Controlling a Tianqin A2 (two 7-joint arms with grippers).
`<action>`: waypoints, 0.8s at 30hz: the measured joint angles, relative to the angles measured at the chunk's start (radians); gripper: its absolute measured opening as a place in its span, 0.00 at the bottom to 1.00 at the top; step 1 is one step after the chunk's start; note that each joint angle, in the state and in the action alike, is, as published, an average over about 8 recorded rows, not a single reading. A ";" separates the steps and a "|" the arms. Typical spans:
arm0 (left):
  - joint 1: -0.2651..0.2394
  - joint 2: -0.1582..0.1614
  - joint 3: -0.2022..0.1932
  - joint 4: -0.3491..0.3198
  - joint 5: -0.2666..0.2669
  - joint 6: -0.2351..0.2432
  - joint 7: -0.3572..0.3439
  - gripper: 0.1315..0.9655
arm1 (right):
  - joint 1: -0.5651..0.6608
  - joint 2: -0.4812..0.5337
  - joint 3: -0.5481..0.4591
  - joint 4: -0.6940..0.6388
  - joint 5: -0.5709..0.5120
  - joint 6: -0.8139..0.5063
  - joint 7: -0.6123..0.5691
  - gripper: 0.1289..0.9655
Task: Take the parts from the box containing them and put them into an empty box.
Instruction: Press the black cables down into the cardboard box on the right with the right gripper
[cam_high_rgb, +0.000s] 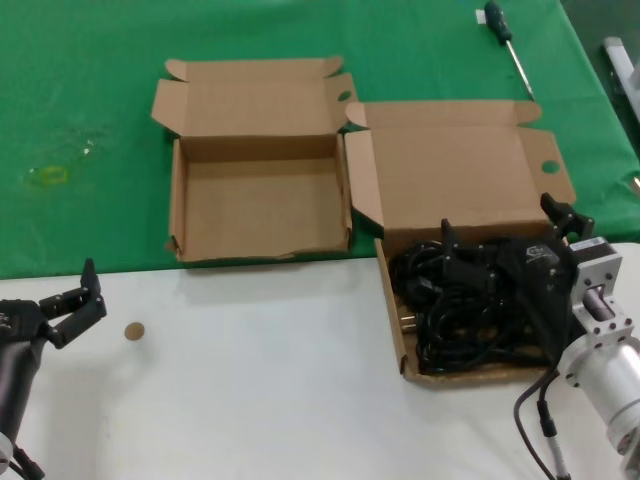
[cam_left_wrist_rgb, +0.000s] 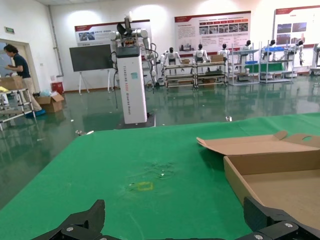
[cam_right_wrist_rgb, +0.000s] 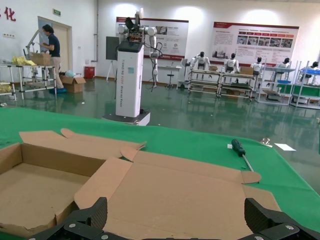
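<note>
The parts (cam_high_rgb: 470, 300), a black tangle in the wider box (cam_high_rgb: 450, 175), lie directly under the right gripper (cam_high_rgb: 505, 225), jaws spread, while the left gripper (cam_high_rgb: 75, 295), also spread, hangs well apart.

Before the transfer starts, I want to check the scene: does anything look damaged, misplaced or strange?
The smaller box has a ragged, torn front wall near its left corner. A screwdriver lies loose on the green cloth, a small brown disc on the white surface, and a yellowish smear marks the cloth.
</note>
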 joint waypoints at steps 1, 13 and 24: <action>0.000 0.000 0.000 0.000 0.000 0.000 0.000 1.00 | 0.000 0.000 0.000 0.000 0.000 0.000 0.000 1.00; 0.000 0.000 0.000 0.000 0.000 0.000 0.000 1.00 | 0.000 0.000 0.000 0.000 0.000 0.000 0.000 1.00; 0.000 0.000 0.000 0.000 0.000 0.000 0.000 0.99 | 0.000 0.000 0.000 0.000 0.000 0.000 0.000 1.00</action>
